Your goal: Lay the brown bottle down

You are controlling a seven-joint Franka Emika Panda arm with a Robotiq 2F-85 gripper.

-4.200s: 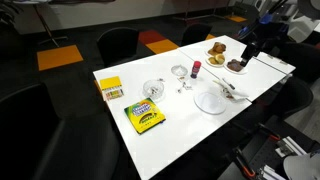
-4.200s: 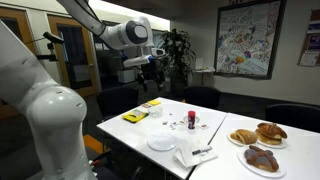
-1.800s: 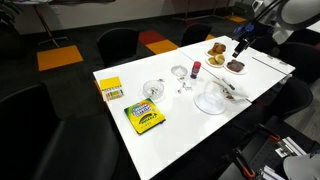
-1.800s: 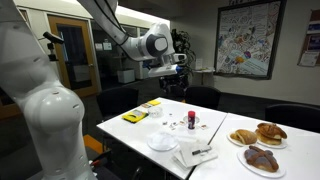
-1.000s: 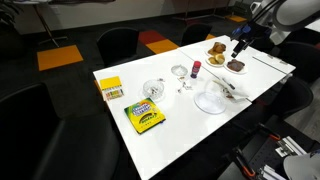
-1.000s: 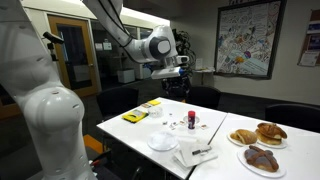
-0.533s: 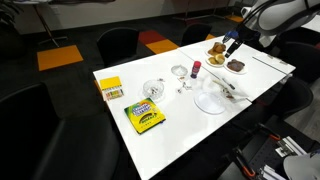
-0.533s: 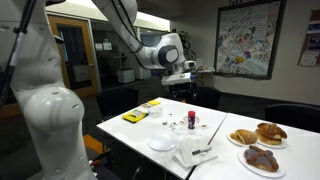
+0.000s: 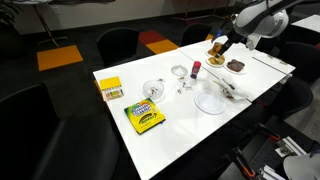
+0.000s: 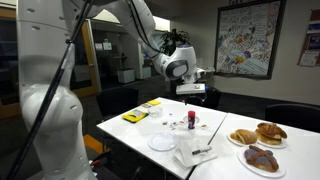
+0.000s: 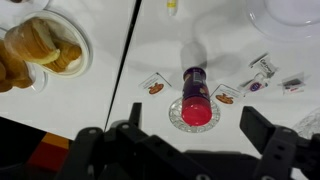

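Observation:
The brown bottle (image 9: pixel 196 66) stands upright on the white table (image 9: pixel 180 135), slim and dark with a pinkish-red cap. It also shows in an exterior view (image 10: pixel 192 119). In the wrist view I look down on its cap (image 11: pixel 197 110), which sits over a clear round disc (image 11: pixel 174 117). My gripper (image 11: pixel 200 138) is open and empty, its two fingers spread wide to either side of the bottle, above it and not touching. In both exterior views the gripper (image 9: pixel 221 46) (image 10: pixel 190 93) hangs over the table's far part, well above the bottle's height.
A clear glass (image 9: pixel 152 90), a white plate (image 9: pixel 211 100), a yellow crayon box (image 9: pixel 143 116) and a smaller yellow box (image 9: pixel 110 88) are on the table. Plates of pastries (image 9: pixel 217 47) (image 10: pixel 258 135) (image 11: pixel 40 45) lie near the bottle. Small packets (image 11: pixel 153 87) lie around it.
The arm has swung toward the bottle and come lower. The bottle has not moved. The gripper stays open.

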